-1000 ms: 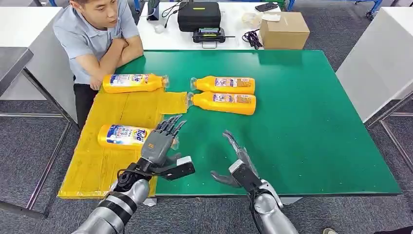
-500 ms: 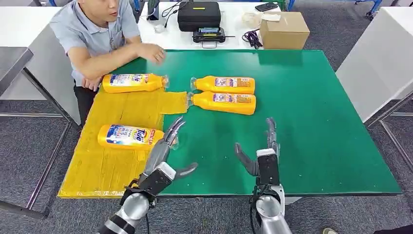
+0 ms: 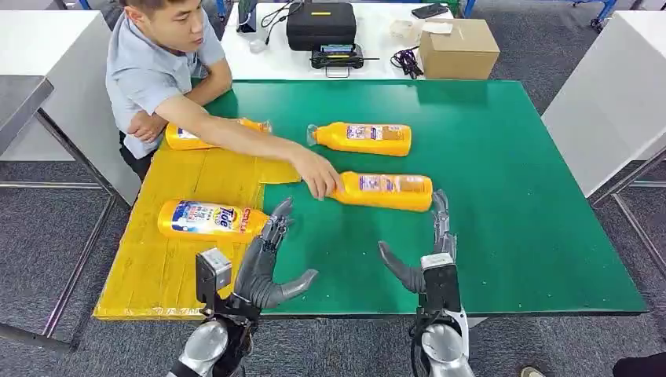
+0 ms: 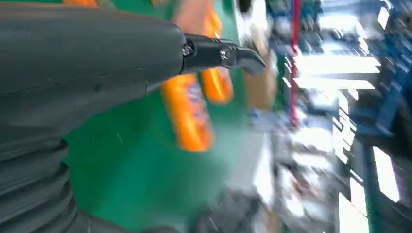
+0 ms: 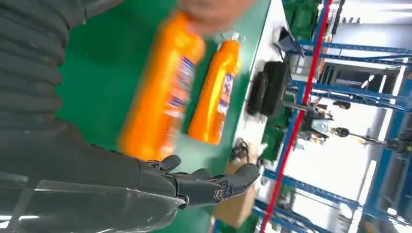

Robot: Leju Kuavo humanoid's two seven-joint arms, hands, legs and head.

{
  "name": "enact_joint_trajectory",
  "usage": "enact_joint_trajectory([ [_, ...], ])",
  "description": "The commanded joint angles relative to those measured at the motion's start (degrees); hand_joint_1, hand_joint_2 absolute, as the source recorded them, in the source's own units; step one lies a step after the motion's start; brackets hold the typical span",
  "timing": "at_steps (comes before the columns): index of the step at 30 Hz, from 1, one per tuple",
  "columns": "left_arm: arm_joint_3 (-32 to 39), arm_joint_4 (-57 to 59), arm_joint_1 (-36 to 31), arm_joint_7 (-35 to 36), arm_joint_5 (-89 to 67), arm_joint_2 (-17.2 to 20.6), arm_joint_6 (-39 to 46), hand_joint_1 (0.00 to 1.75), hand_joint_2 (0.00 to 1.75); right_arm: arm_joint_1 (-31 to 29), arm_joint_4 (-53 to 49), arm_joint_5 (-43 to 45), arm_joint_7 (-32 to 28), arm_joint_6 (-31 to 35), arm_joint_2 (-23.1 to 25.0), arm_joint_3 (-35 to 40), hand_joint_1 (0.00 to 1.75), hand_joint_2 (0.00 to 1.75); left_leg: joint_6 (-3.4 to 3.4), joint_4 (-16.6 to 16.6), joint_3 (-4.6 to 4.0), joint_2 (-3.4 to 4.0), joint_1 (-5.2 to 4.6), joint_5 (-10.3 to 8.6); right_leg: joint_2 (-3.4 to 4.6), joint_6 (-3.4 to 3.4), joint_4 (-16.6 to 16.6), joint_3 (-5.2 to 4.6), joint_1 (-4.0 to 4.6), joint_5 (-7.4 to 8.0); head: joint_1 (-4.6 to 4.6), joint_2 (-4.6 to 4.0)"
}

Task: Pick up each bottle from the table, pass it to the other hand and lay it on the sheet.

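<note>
You see four bottles: two on yellow sheet [image 3: 181, 259], two on green tabletop [image 3: 510, 196]. Person's hand [image 3: 318, 179] grips one bottle [image 3: 385, 191]. Left hand [image 3: 263, 267], right hand [image 3: 428, 251] spread, holding nothing.

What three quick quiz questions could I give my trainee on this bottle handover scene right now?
1. True or false: the right hand holds a bottle.
2. How many bottles lie on the yellow sheet? A) one B) two C) four
3. Fill in: the person's hand touches the cap end of the ____ bottle on the green table.

Key: 1 false; both it and the left hand are empty. 2 B: the Tide bottle and the far bottle behind the person's arm. 3 nearer.
</note>
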State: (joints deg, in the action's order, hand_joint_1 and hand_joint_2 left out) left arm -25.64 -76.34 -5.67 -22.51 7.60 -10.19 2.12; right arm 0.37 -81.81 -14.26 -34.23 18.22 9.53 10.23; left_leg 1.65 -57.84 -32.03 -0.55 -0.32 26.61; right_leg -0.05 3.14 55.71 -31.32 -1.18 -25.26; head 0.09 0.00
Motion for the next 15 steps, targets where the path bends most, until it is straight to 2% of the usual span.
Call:
enact_joint_trajectory([
  [1,-1.02,-4.89,3.10,-2.39,-0.61,1.01,1.31,0.00,1.75,0.09,-0.27,-12.92,-0.05,8.28,-4.78,2.68,0.00,1.75,-0.07,0.00,0.03,0.06,0.05,0.01,0.03,-0.09,-0.03,0.03,0.05,0.02,0.00,0.00],
  [2,-1.17,-4.92,3.30,-2.49,-0.99,0.62,2.54,0.00,1.75,0.09,0.34,-17.30,0.81,10.54,-5.73,3.54,0.00,1.75,-0.11,-0.01,0.06,0.09,0.09,0.02,0.04,-0.14,-0.03,0.05,0.10,0.02,0.00,0.00],
  [4,-1.54,-4.76,3.36,-2.68,-1.57,0.54,3.29,0.00,1.75,0.07,0.76,-17.51,0.73,10.79,-5.95,3.81,0.00,1.75,-0.06,0.01,0.04,-0.01,0.05,0.00,-0.03,-0.08,-0.05,0.06,0.06,0.01,0.02,0.00],
  [5,-2.67,-4.02,3.11,-2.54,-5.56,0.83,7.12,0.00,1.75,-0.14,1.91,-19.92,1.17,12.94,-6.40,4.32,0.00,1.75,-0.09,0.00,0.05,0.04,0.09,0.01,0.01,-0.13,-0.07,0.08,0.10,0.03,0.00,0.00],
  [8,-3.57,-2.29,2.89,-2.93,-10.06,0.91,11.37,0.00,1.75,-0.55,4.76,-22.98,3.64,12.97,-7.58,5.55,0.00,1.75,-0.09,0.02,0.09,0.04,0.09,0.00,0.00,-0.13,-0.09,0.12,0.10,0.03,0.00,0.00],
  [15,-4.69,0.99,1.09,-2.14,-18.67,0.78,18.26,0.00,1.75,-1.37,8.19,-26.95,5.12,14.77,-9.29,6.66,0.00,1.75,-0.09,0.06,0.12,0.03,0.07,-0.01,-0.01,-0.12,-0.10,0.14,0.07,0.03,0.00,0.00],
])
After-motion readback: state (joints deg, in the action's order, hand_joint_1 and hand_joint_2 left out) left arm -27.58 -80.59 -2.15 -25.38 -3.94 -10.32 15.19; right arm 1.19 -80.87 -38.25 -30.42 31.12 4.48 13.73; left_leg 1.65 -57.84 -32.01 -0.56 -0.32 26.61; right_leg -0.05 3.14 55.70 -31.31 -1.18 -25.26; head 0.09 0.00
